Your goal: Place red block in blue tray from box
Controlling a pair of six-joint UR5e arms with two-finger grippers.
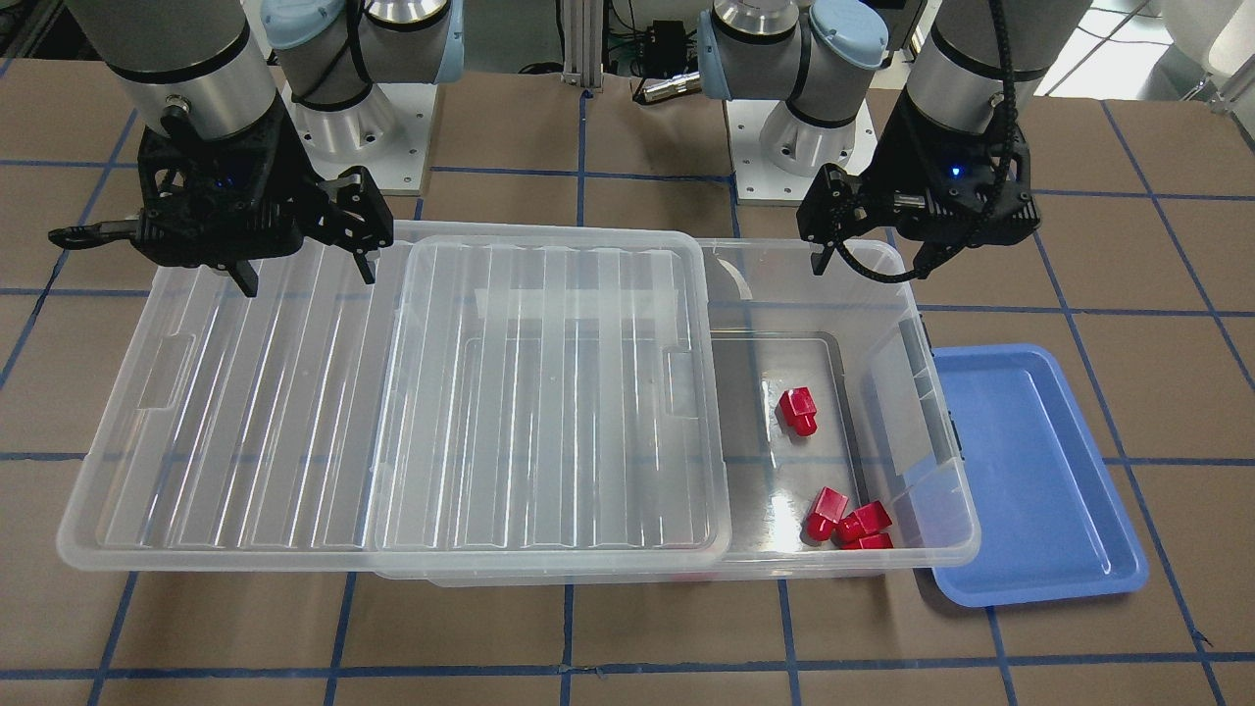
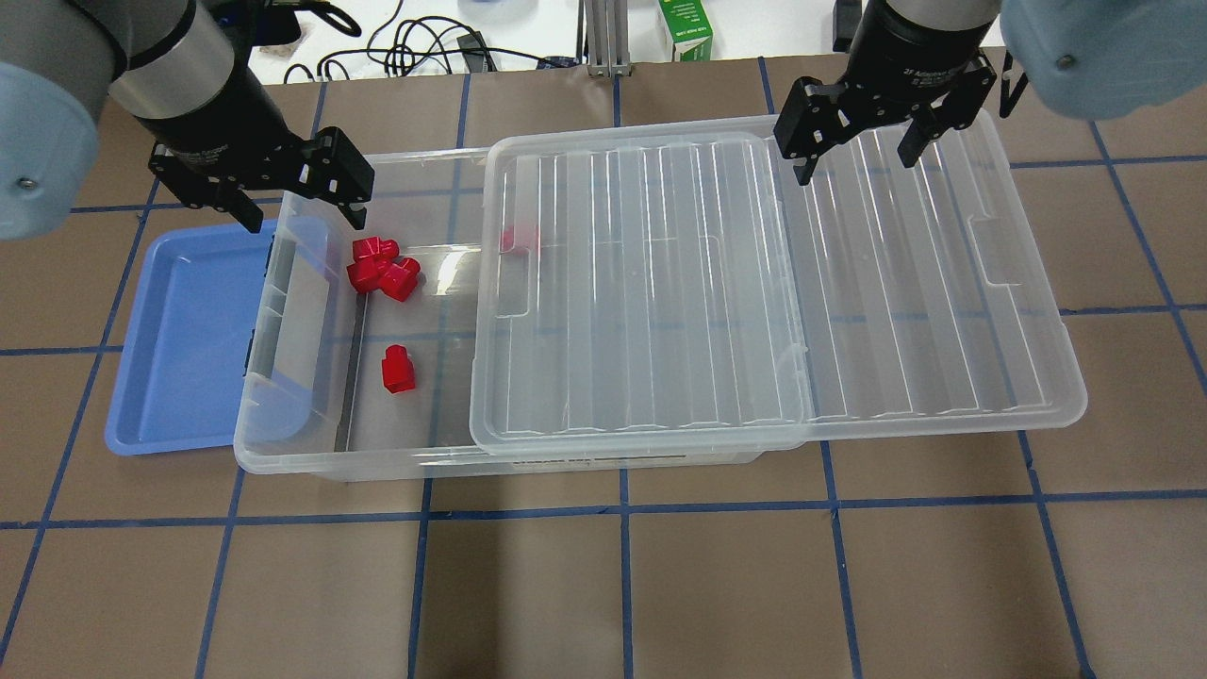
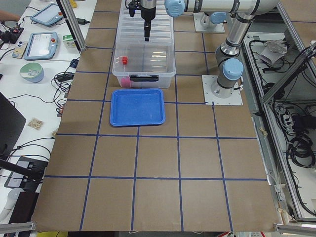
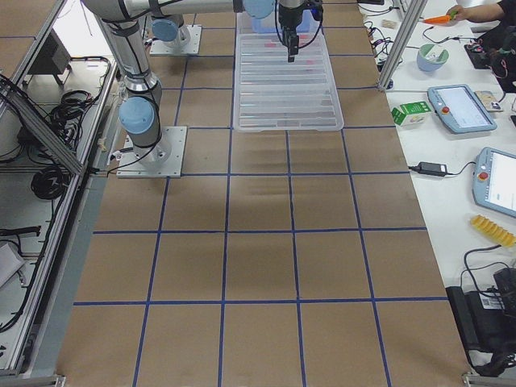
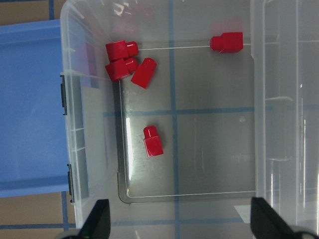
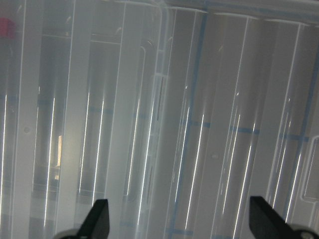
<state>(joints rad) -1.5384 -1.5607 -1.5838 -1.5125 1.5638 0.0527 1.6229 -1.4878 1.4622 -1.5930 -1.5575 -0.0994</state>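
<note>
Left end effector (image 2: 304, 215): fingers wide apart, empty, hanging above the uncovered end of the box (image 2: 292, 443), seemingly straddling its 9 o'clock wall. Lone red block (image 2: 398, 369) on the floor inside, at 6 o'clock from a huddled cluster (image 2: 382, 267). Blue tray (image 2: 179, 339) just outside at 9 o'clock. Likely trouble: dropping straight down onto the rim, or pinching two neighbours from the cluster. Right end effector (image 2: 858, 156): also apart, over the lid (image 2: 641, 292).

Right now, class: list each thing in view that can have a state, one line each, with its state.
box: open at the tray end
lid: slid aside, covering part of the box
blue tray: empty
red blocks: five, all lying in the box
left gripper: jaws open, empty
right gripper: jaws open, empty
</note>
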